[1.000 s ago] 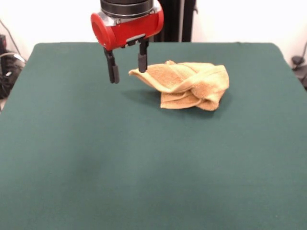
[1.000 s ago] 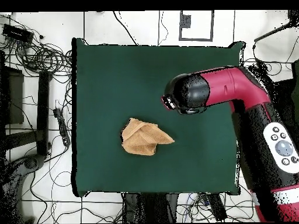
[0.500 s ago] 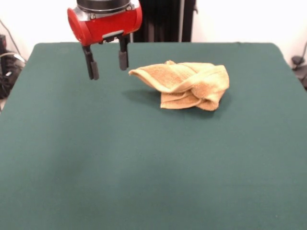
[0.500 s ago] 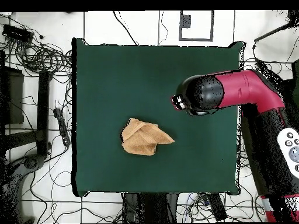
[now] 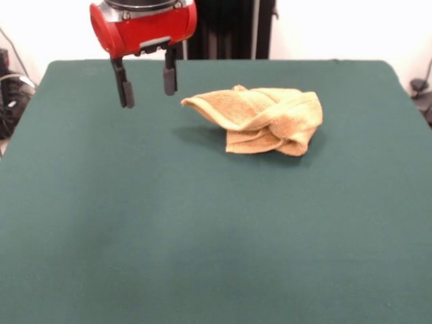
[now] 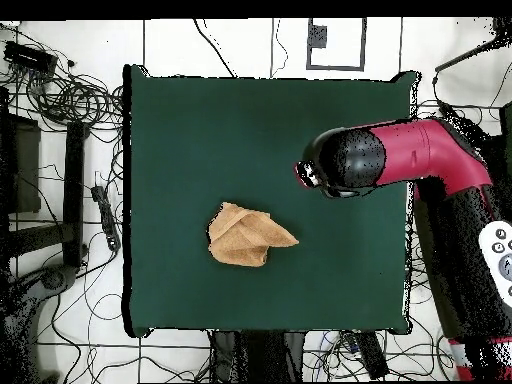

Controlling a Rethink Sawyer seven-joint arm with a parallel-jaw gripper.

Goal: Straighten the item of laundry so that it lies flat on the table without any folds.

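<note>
The mustard-tan towel (image 5: 265, 120) lies bunched and folded on the dark green table (image 5: 202, 229), a pointed corner sticking out toward the gripper. In the overhead view the towel (image 6: 248, 236) sits a little below the table's (image 6: 200, 130) middle. My gripper (image 5: 146, 83) is open and empty, raised above the table, apart from the towel's pointed corner, to its left in the front view. In the overhead view the arm's head (image 6: 340, 163) is up and to the right of the towel.
Cables and stands (image 6: 60, 120) lie on the floor around the table. The robot's black pedestal (image 5: 229, 27) stands at the table's far side.
The gripper has moved away from the towel's pointed corner, leftward and up in the front view. The towel has not moved.
</note>
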